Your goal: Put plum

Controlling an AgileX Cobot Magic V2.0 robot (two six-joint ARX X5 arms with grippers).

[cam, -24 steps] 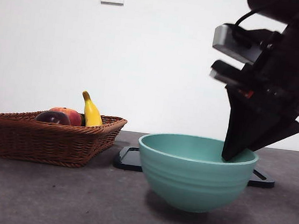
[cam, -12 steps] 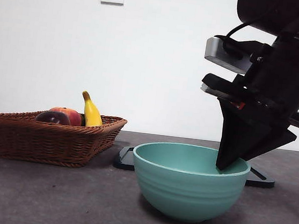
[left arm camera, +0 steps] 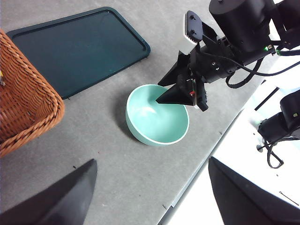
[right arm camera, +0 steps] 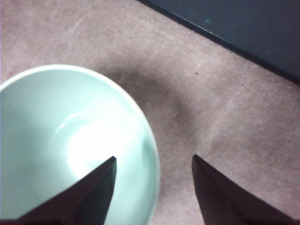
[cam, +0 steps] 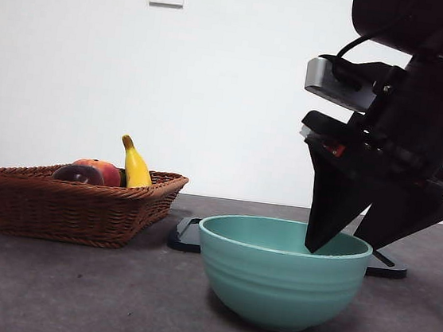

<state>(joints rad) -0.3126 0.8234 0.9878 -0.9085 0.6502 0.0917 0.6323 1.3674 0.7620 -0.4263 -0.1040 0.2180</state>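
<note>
Resting in basket [cam: 80,210]: dark, glossy plum [cam: 78,174]

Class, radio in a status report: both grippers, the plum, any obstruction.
Right gripper open, jaws astride the teal bowl's rim. Left gripper open, waiting high. Dark maroon plum sits untouched in the wicker basket. No obstruction seen.

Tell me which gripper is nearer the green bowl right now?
Right. The right gripper straddles the green bowl rim, one finger inside, one outside, open. The left gripper waits high and well away from it, also open.
</note>
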